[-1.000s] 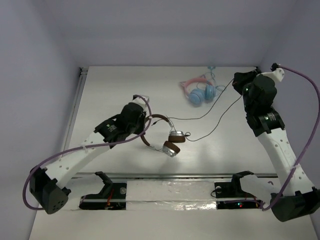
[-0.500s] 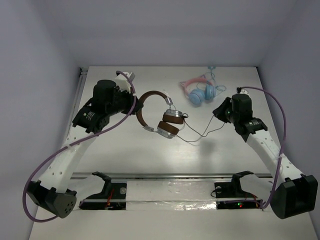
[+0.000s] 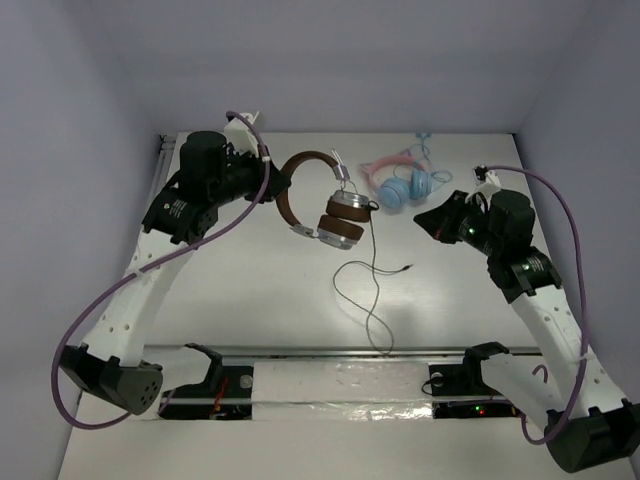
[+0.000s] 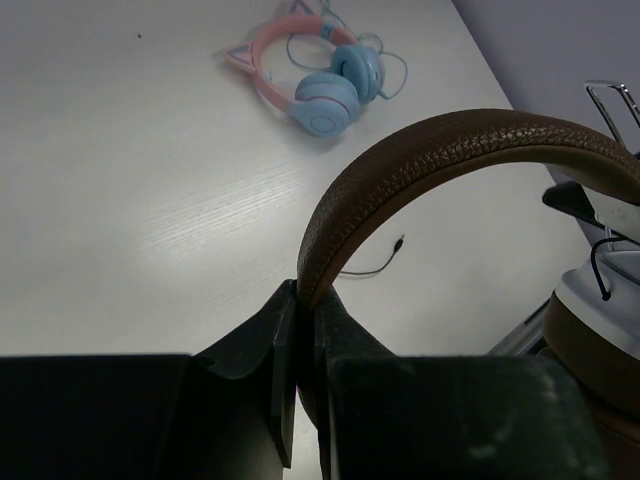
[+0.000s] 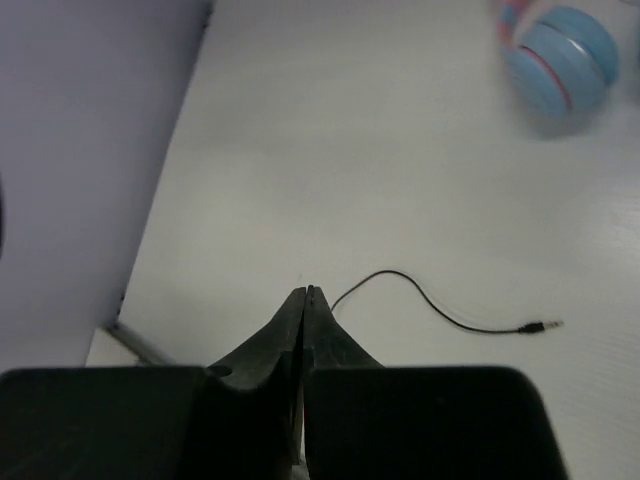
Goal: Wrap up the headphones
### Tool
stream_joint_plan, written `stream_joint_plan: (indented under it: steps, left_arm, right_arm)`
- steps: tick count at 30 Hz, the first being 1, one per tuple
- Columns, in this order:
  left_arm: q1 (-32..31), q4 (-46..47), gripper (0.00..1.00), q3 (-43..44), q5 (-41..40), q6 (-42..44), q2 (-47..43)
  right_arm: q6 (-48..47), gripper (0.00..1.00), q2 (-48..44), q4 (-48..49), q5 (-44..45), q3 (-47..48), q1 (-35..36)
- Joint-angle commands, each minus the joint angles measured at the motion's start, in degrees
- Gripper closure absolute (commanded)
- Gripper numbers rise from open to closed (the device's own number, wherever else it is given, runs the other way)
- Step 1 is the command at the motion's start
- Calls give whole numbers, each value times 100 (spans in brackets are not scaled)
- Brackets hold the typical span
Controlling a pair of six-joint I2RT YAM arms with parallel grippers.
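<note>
Between the tips of your left gripper (image 4: 303, 300) sits the brown padded headband (image 4: 450, 140) of the brown and silver over-ear headphones (image 3: 341, 207). The jaws are squeezed tight on it, near the middle of the band. That gripper holds the headphones up above the white wooden table (image 3: 250, 300), over its far left part. The band curves up and over, and the two round earcups (image 3: 338, 228) hang close together at its ends, toward the middle of the table. A thin dark cable (image 3: 372, 285) drops from the earcups and lies in loose loops on the table. Its little metal plug (image 5: 553, 323) lies flat on the table.

Your right gripper (image 5: 305, 293) has its jaws pressed together, with nothing to see between them. It hangs over the right side of the table, pointing toward the earcups but apart from them. The plug end of the cable lies below it, near its tips. Small pink and light blue headphones (image 3: 398, 184) lie by the far edge, between the two grippers.
</note>
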Motion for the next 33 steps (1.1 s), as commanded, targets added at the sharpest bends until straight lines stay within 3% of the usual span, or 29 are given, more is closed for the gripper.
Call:
stream_joint_plan:
  steps: [1, 4, 5, 7, 8, 11, 17, 24, 33]
  left_arm:
    - [64, 512, 100, 573, 134, -349, 166]
    - [186, 661, 100, 845, 372, -568, 377]
    - [291, 775, 100, 950, 564, -734, 422]
    - [362, 854, 100, 1082, 750, -885, 544]
    - [363, 907, 100, 1144, 907, -964, 580]
    - [486, 1135, 100, 1303, 1259, -1359, 677]
    - [600, 1390, 100, 1479, 1541, -1913, 765]
    - [653, 1435, 100, 1488, 1700, -2169, 800]
    - [820, 1514, 100, 1496, 1796, -2379, 835]
  right_arm:
    - [-211, 100, -203, 714, -1376, 222, -32]
    - [43, 100, -404, 1609, -2378, -67, -32]
    - [322, 92, -501, 2404, -2728, -451, 38]
    - [527, 61, -773, 2937, -2828, -814, 99]
    - [649, 35, -853, 3191, -2819, -1155, 205]
    - [904, 20, -854, 3913, -2863, -1430, 398]
    - [572, 23, -538, 4029, -2109, -1843, 996]
    - [291, 31, 16, 4257, -1238, -2037, 1067]
    - [141, 35, 508, 4406, -1281, -2055, 1452]
